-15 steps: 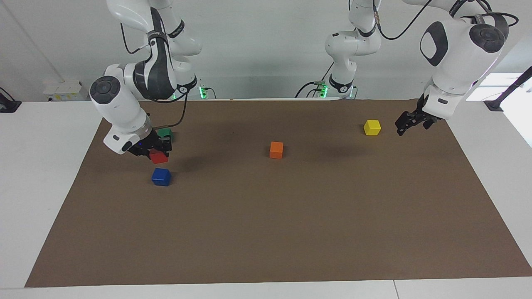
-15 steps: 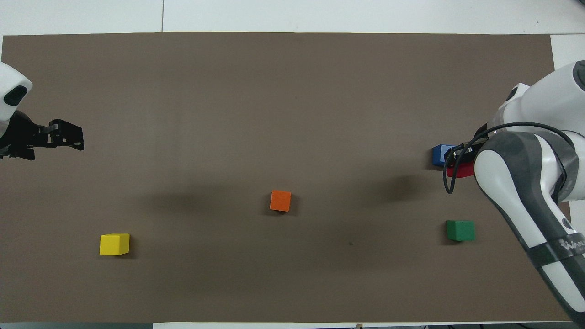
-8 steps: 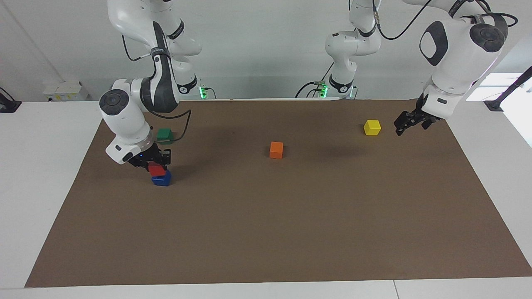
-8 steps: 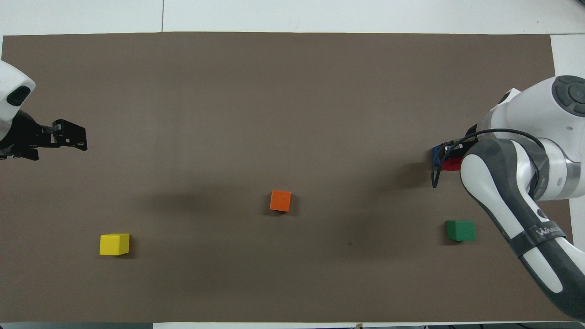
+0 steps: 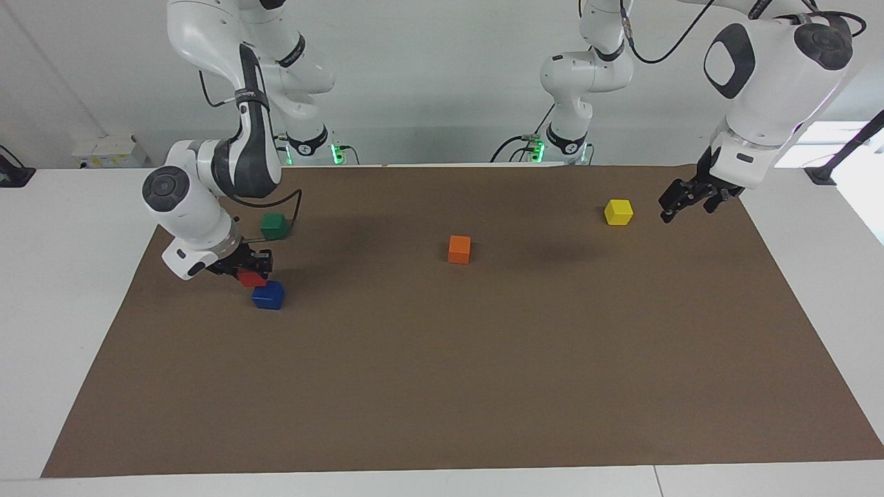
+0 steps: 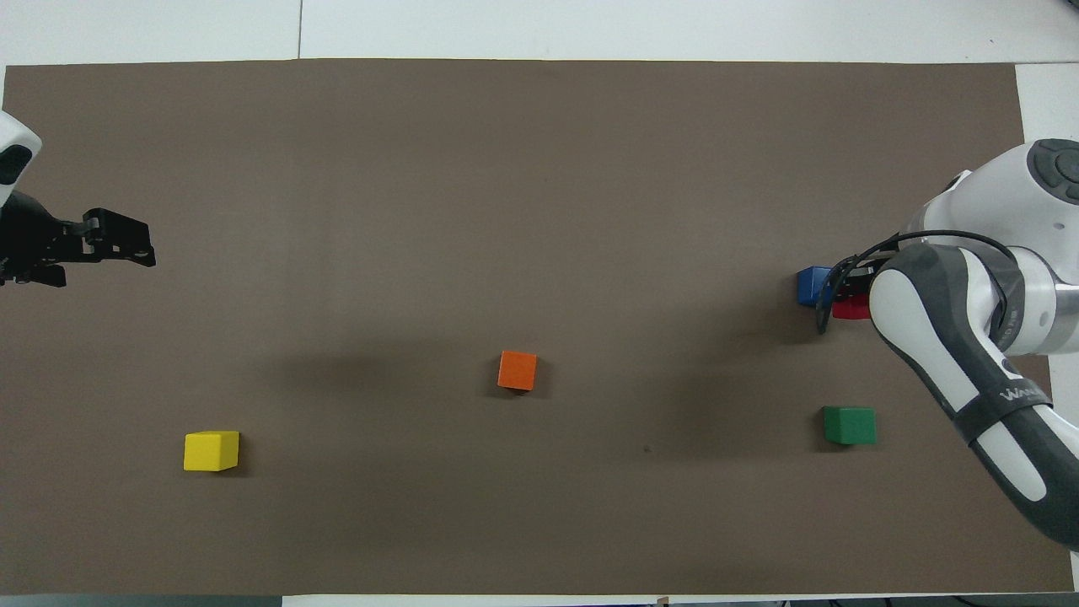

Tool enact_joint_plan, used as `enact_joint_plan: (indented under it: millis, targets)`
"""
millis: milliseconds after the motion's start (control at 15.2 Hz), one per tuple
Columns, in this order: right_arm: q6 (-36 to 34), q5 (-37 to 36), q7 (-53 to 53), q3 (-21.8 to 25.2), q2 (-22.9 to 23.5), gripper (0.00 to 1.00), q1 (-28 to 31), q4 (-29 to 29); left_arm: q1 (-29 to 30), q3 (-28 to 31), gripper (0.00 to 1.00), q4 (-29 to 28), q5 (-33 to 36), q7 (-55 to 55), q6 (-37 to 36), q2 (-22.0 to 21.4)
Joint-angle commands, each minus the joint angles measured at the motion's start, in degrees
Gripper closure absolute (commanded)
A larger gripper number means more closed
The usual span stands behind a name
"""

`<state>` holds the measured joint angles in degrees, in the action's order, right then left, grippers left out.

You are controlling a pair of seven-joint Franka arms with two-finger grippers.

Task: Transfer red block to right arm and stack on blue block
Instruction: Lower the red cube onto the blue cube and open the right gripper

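Note:
My right gripper (image 5: 249, 270) is shut on the red block (image 5: 250, 279) and holds it low over the mat. The red block is right beside the blue block (image 5: 268, 295), toward the right arm's end of the table, at about the height of its top. In the overhead view the red block (image 6: 851, 308) shows beside the blue block (image 6: 813, 287), partly hidden under my right arm. The blue block sits on the brown mat (image 5: 442, 386). My left gripper (image 5: 680, 200) waits in the air near the yellow block, holding nothing.
A green block (image 5: 274, 225) sits nearer to the robots than the blue block. An orange block (image 5: 459, 248) is mid-mat. A yellow block (image 5: 619, 211) sits toward the left arm's end. White table surrounds the mat.
The right gripper brought the red block down over the blue block, then shifted it sideways off the blue block toward the right arm's end. The left gripper rose slightly.

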<state>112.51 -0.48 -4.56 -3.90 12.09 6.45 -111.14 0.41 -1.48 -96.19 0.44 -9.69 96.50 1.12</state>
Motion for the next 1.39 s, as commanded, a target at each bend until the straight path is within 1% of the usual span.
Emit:
enact_joint_plan:
  millis: [0, 198, 330, 396, 1056, 1122, 1188, 1254, 1320]
  targets:
    - [-2.4, 1.5, -2.7, -0.8, 1.4, 1.00, 1.1, 3.2, -0.8, 0.5, 0.00, 0.7, -1.1, 1.0, -1.1, -0.7]
    - [-0.7, 1.7, -2.9, -0.8, 2.1, 1.00, 1.0, 3.7, -0.8, 0.7, 0.00, 0.7, -0.7, 2.2, -1.5, -0.5]
    - [1.2, 1.8, -3.1, -0.9, 4.6, 1.00, 1.4, 3.7, -0.8, 0.7, 0.00, 0.7, -0.8, 2.2, -1.5, -0.6]
    - [1.6, 2.1, -3.1, -0.8, 5.0, 1.00, 1.2, 3.7, -0.8, 0.8, 0.00, 0.7, -0.8, 2.2, -1.4, -0.7]
    - [4.4, 5.4, -2.4, -0.8, 6.5, 1.00, 0.5, 3.7, -1.0, 0.7, 0.00, 0.2, -0.8, 1.8, -0.7, -0.9]
    - [4.6, 5.3, -1.7, -0.8, 6.5, 0.72, 0.5, 3.7, -1.0, 0.7, 0.00, 0.2, -0.8, 1.8, -0.7, -0.9]
    - [5.2, 5.2, -1.7, -0.8, 6.6, 0.36, 0.6, 3.7, -1.0, 0.7, 0.00, 0.2, -0.8, 1.8, -0.7, -0.9]
    - [6.0, 5.2, -1.7, -0.8, 6.7, 0.25, 0.6, 3.5, -1.0, 0.7, 0.00, 0.2, -0.8, 1.8, -0.7, -0.9]
    - [6.5, 5.2, -1.7, -0.8, 6.7, 0.15, 0.6, 3.2, -1.0, 0.7, 0.00, 0.2, -0.8, 1.8, -0.7, -0.9]
